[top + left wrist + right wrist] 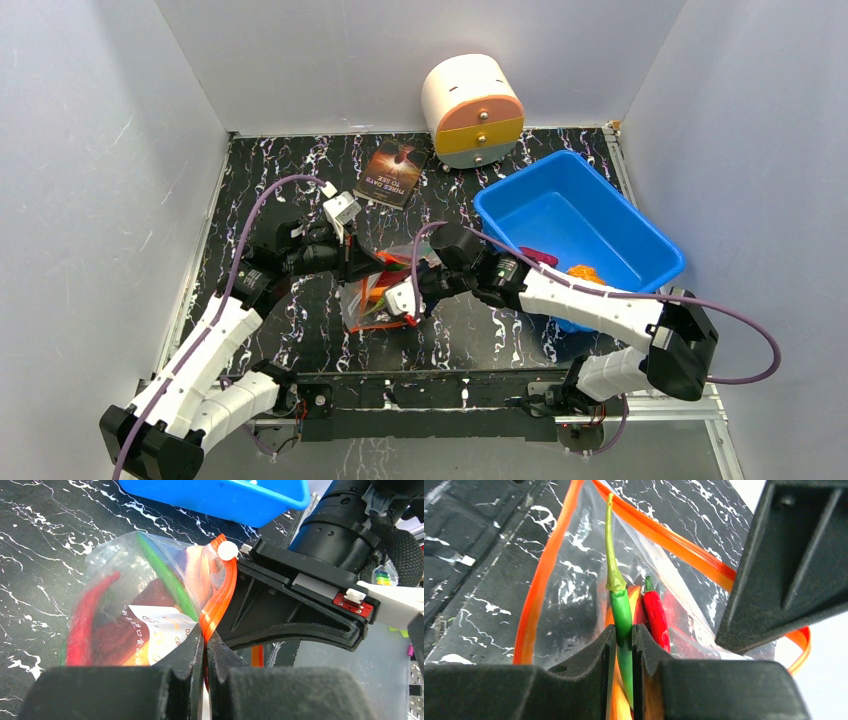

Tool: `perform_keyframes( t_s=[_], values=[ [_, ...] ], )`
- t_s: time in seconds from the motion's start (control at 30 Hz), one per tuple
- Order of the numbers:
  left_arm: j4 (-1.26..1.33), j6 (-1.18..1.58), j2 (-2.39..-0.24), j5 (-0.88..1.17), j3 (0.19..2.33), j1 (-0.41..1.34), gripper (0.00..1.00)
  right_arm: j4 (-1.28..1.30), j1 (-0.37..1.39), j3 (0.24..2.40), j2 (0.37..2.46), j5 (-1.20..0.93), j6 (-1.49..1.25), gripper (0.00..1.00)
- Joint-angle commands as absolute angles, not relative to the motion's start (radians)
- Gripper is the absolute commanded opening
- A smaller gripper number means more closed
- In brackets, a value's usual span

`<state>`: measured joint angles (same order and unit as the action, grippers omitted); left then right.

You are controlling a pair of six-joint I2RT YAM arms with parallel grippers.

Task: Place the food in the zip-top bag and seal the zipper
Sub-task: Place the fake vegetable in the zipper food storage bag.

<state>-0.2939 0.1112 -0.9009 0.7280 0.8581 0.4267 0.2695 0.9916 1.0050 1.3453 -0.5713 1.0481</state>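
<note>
1. At the centre of the table we see the zip-top bag (365,303) held open between two arms. The left claw (206,645), reaching in from 9 o'clock, has its fingers pressed together on the red-orange zipper (220,605) at the mouth's edge.
2. The right claw (624,635), coming from 3 o'clock, pinches a green chili (621,610) by its body inside the loop of the mouth. In that claw's own camera the stem points to 12 o'clock, and a red chili (656,615) lies just beside it in the bag.
3. A magenta piece (541,258) and orange bits (584,272) sit in the blue bin (560,215), at 3 o'clock from the bag (so filling looks only part done, we judge).
4. What could go wrong, as we read it:
   - The floppy film could slip from the thin pinch and the mouth would collapse.
   - Fingers backing out could snag the plastic and drag the bag.
   - A chili left across the zipper would block the seal.
</note>
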Motion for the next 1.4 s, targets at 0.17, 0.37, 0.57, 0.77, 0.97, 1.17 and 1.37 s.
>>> perform_keyframes(
  t_s=[0.17, 0.37, 0.57, 0.77, 0.97, 1.17, 1.37],
  values=[
    [-0.284, 0.112, -0.903, 0.782, 0.924, 0.424, 0.00, 0.145, 0.980, 0.990, 1.365, -0.402, 0.965, 0.00],
    [-0.235, 0.178, -0.901, 0.780, 0.900, 0.423, 0.00, 0.189, 0.979, 1.025, 1.425, -0.326, 0.972, 0.00],
    [-0.209, 0.219, -0.917, 0.792, 0.916, 0.424, 0.00, 0.246, 0.982, 1.051, 1.450, -0.285, 1.006, 0.00],
    [-0.174, 0.252, -0.931, 0.773, 0.914, 0.423, 0.00, 0.235, 0.982, 1.062, 1.486, -0.237, 1.000, 0.00],
    [-0.188, 0.238, -0.931, 0.690, 0.904, 0.423, 0.00, 0.213, 0.982, 1.068, 1.453, -0.279, 0.952, 0.34],
    [-0.186, 0.202, -0.916, 0.595, 0.883, 0.423, 0.00, 0.212, 0.983, 1.060, 1.363, -0.384, 0.902, 0.48],
    [-0.166, 0.177, -0.908, 0.532, 0.850, 0.424, 0.00, 0.160, 0.983, 1.060, 1.290, -0.387, 0.793, 0.61]
  ],
)
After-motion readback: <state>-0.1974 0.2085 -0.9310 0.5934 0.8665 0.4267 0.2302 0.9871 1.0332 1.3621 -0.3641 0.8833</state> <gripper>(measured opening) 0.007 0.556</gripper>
